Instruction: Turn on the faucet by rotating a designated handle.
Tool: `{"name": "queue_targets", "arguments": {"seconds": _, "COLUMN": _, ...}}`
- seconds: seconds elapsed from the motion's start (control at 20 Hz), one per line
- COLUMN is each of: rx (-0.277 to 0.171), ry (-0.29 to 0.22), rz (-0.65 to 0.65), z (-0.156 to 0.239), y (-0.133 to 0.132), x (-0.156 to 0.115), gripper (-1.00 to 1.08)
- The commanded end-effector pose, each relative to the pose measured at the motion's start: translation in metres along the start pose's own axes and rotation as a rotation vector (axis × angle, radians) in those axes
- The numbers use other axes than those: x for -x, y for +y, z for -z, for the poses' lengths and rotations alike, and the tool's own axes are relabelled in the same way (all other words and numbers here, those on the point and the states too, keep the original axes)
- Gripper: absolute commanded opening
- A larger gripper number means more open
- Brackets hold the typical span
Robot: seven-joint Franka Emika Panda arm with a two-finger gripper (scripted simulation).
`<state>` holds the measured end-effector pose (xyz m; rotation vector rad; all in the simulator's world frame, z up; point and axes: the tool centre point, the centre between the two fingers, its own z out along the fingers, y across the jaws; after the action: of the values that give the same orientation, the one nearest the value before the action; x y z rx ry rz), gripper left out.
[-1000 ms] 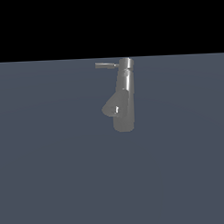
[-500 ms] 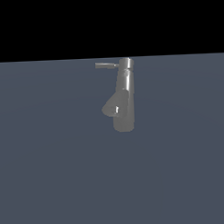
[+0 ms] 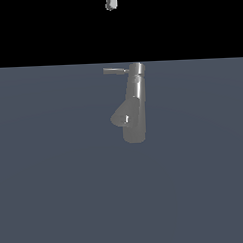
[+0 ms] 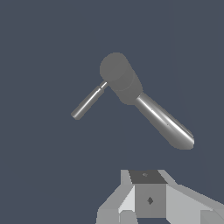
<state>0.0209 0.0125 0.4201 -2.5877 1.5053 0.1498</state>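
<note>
**Approach stage: end effector high above the faucet, handle untouched**

The task appears to be at its opening step, the approach. On the exterior view's left of the column top, the handle (image 3: 115, 70) projects sideways as a thin grey rod, level and free of any contact. It joins the head of the faucet (image 3: 134, 104), which stands upright on the flat grey worktop (image 3: 56, 186), toward the far edge of that surface and roughly midway across it. A short, wide spout angles out lower on the same side as the handle.

The end effector (image 3: 110, 2) shows only as a small white part at the top of the exterior view, well apart from the faucet and hanging above the handle's side. In the wrist view the faucet (image 4: 144, 103) is seen from above, with the handle (image 4: 89, 102) reaching out from its cap, and the end effector's body (image 4: 148, 199) sits at the frame edge. Its fingertips are in sight there, together and closed.

The next move likely calls for descending beside the rod's free end, then pushing it sideways around the column axis.

Nothing else stands on the worktop in view, so no obstacle shows. The spout beneath the handle is the one part to avoid.
</note>
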Motion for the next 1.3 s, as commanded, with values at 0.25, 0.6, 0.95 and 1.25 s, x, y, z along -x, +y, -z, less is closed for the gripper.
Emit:
{"name": "queue_targets", "arguments": {"seconds": 0.25, "rx": 0.013, "ry": 0.000, "rz": -0.218, "z": -0.043, "y": -0.038, "x": -0.027, "gripper": -1.00}}
{"name": "queue_targets", "arguments": {"seconds": 0.6, "rx": 0.027, "ry": 0.014, "rz": -0.414, "z": -0.090, "y": -0.070, "x": -0.050, "gripper": -1.00}}
{"name": "queue_targets", "arguments": {"seconds": 0.95, "rx": 0.039, "ry": 0.037, "rz": -0.588, "z": -0.137, "y": -0.095, "x": -0.068, "gripper": -1.00}}
{"name": "queue_targets", "arguments": {"seconds": 1.25, "rx": 0.044, "ry": 0.055, "rz": -0.684, "z": -0.166, "y": -0.107, "x": -0.077, "gripper": -1.00}}
